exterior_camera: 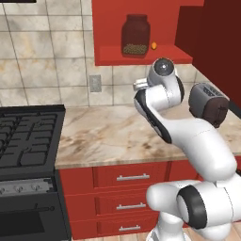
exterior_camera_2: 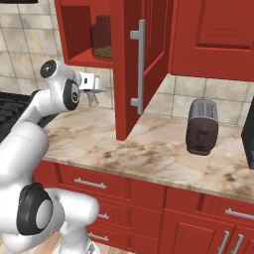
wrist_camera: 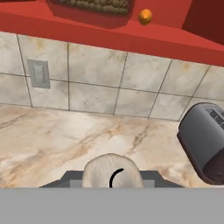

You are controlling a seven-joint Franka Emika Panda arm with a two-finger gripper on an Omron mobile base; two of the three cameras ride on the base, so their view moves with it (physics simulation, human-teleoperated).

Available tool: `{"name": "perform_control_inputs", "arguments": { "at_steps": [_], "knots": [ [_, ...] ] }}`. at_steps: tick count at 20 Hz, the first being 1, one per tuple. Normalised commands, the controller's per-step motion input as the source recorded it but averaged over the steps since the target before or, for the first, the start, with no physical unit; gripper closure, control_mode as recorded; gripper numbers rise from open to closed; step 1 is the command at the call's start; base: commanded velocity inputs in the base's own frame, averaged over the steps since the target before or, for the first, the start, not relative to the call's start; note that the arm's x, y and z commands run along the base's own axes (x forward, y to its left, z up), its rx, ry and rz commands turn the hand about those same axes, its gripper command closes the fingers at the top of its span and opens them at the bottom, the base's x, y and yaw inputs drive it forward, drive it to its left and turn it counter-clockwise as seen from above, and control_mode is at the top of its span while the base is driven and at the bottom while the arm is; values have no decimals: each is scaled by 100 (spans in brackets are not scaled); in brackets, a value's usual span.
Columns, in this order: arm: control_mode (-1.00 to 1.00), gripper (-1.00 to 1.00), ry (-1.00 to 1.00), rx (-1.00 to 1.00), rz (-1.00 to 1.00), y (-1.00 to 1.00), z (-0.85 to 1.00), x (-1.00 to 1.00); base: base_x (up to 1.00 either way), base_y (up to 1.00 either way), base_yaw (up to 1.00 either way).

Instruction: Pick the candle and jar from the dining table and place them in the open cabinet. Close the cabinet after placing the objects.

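The candle (wrist_camera: 112, 172), a pale-grey cylinder with a dark wick, sits between the two dark finger tips of my gripper (wrist_camera: 112, 180), which is shut on it. The hand (exterior_camera_2: 92, 83) hangs above the marble counter, below the cabinet's (exterior_camera: 141, 55) open shelf. In the hand view the shelf's red edge runs along the top. The jar (exterior_camera: 135, 35), clear glass with tan grainy contents, stands inside the cabinet; the right base view also has the jar (exterior_camera_2: 101, 37). The cabinet door (exterior_camera_2: 151, 54) stands open with its silver bar handle (exterior_camera_2: 141, 64) facing out. The dining table is out of view.
A small orange ball (wrist_camera: 145, 16) lies on the shelf right of the jar. A dark toaster (exterior_camera: 209, 103) stands on the counter (exterior_camera: 108, 136) to the right. A black stove (exterior_camera: 28, 136) is at left, a wall outlet (wrist_camera: 38, 73) on the tiles, red drawers (exterior_camera: 132, 178) below.
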Motion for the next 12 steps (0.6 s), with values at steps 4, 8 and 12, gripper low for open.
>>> {"name": "perform_control_inputs", "arguments": {
  "at_steps": [4,8,12],
  "knots": [
    [-100,100,-7,-9,0,-8,64,0,0,0,0],
    [-100,100,-11,-5,0,-5,64,-6,0,0,0],
    [-100,100,-12,-3,0,-16,61,0,0,0,0]
  ]
}}
